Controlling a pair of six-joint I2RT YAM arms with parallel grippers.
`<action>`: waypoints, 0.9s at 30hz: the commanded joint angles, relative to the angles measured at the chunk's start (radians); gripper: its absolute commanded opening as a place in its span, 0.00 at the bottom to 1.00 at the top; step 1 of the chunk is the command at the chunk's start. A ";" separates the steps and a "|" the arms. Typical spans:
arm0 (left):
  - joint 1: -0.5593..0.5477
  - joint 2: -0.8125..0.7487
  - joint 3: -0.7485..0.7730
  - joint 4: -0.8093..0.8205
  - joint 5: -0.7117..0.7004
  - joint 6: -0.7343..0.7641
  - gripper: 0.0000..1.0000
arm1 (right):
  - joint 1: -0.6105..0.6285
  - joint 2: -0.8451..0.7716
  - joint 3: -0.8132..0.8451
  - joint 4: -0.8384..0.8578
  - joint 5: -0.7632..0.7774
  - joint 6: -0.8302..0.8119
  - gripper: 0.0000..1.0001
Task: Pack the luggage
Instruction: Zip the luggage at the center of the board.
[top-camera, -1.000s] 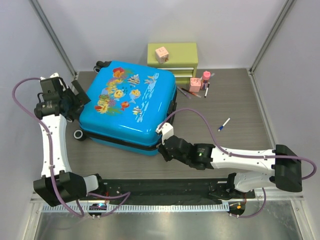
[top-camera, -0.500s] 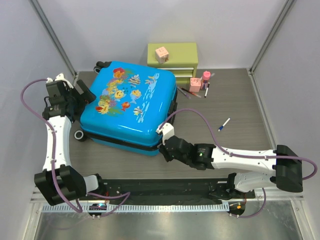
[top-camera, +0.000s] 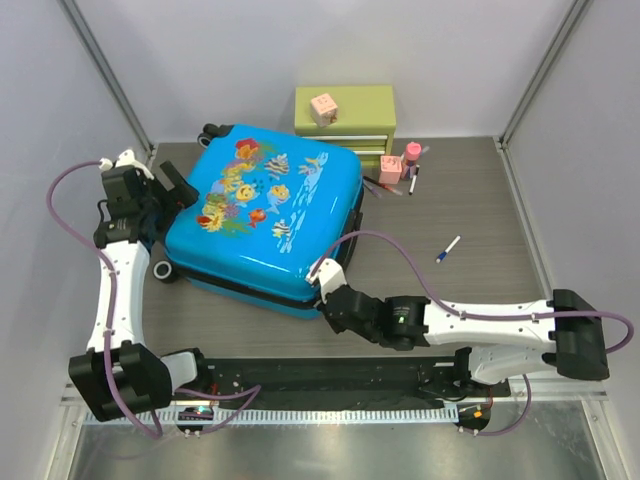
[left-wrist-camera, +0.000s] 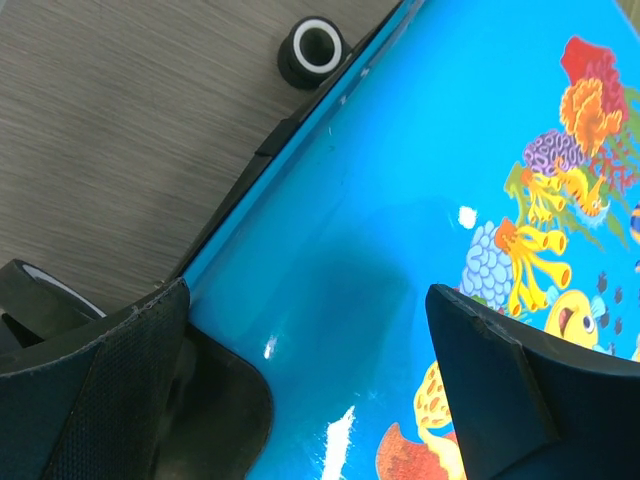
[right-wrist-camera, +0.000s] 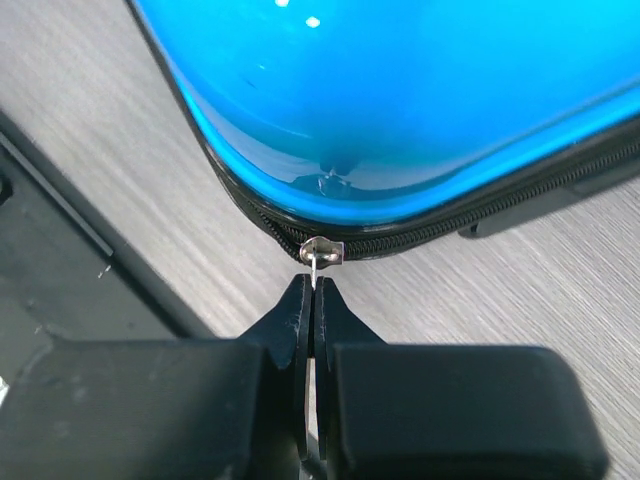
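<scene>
Pinching the zip pull (right-wrist-camera: 322, 251), clamped the right gripper (right-wrist-camera: 313, 300) shut at the near corner of the luggage (top-camera: 265, 215), flat on the table (top-camera: 470, 200). Held the left gripper (left-wrist-camera: 310, 330) wide and empty at its left side. Risked losing the thin tab, or dragging the case, if tugged off the zip line.

walls (top-camera: 300, 40): pale grey | tabletop (top-camera: 480, 200): grey wood-grain | furniture: green drawer chest (top-camera: 365, 108) at back

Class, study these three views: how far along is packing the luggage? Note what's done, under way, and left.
Done: the luggage lies shut, contents hidden. In hand: the right gripper pinches the zipper pull at the near corner; the left gripper stands open astride the left edge. Left: probably running the zip round; a pen lies loose on the table.
</scene>
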 joint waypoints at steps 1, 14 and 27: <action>-0.035 -0.033 -0.005 -0.032 0.107 -0.103 1.00 | 0.064 -0.008 0.151 0.266 -0.006 -0.033 0.01; -0.037 -0.057 -0.012 -0.025 0.140 -0.147 1.00 | 0.071 0.101 0.282 0.324 -0.076 -0.078 0.01; -0.052 -0.078 0.124 -0.172 -0.006 -0.075 1.00 | -0.002 0.139 0.291 0.260 -0.121 0.009 0.01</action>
